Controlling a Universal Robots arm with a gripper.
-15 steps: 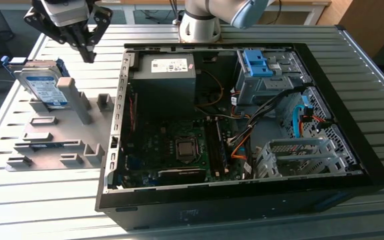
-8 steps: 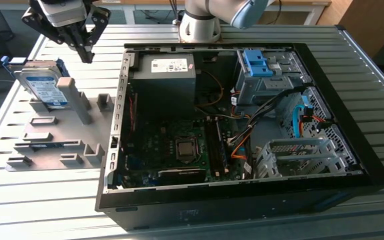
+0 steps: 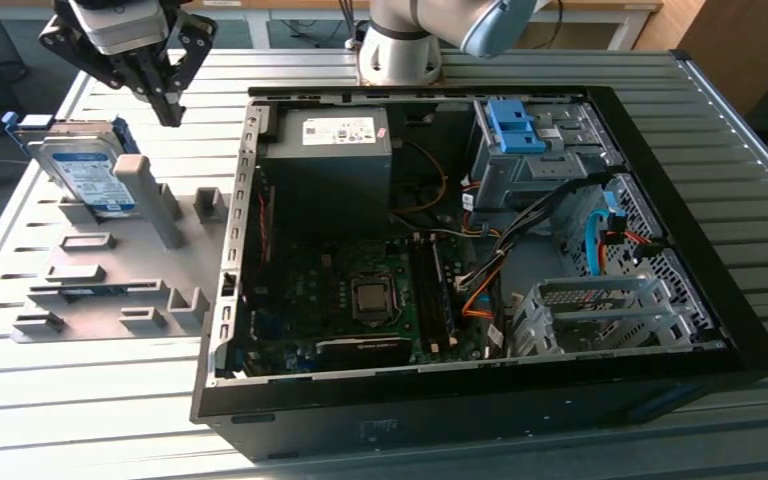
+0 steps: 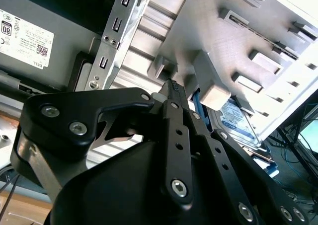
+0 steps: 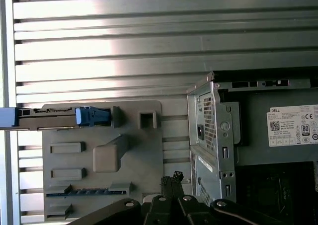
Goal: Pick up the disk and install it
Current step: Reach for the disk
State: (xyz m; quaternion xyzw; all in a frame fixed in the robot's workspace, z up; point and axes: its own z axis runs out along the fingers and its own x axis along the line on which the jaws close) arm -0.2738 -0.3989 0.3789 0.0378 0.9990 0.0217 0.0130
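Note:
The disk (image 3: pixel 88 176) is a silver drive with a white-and-blue label in a blue frame. It stands on edge on the grey holder plate (image 3: pixel 117 275) at the exterior view's left, beside an upright grey block (image 3: pixel 151 200). My gripper (image 3: pixel 168 116) hangs above and just behind the plate, a little to the right of the disk, apart from it. Its fingers meet at the tips with nothing between them. In the first wrist view the disk (image 5: pixel 54 116) shows edge-on beyond the fingertips (image 5: pixel 174 178). The second wrist view shows the disk (image 4: pixel 239 119) past the shut fingertips (image 4: pixel 172 86).
An open black computer case (image 3: pixel 704 330) lies on the slatted metal table (image 3: pixel 77 400), right of the plate. Inside are a grey power-supply box (image 3: pixel 337 150), a motherboard (image 3: pixel 357 300), a blue bracket (image 3: pixel 511 125) and a metal drive cage (image 3: pixel 598 310) with cables around it.

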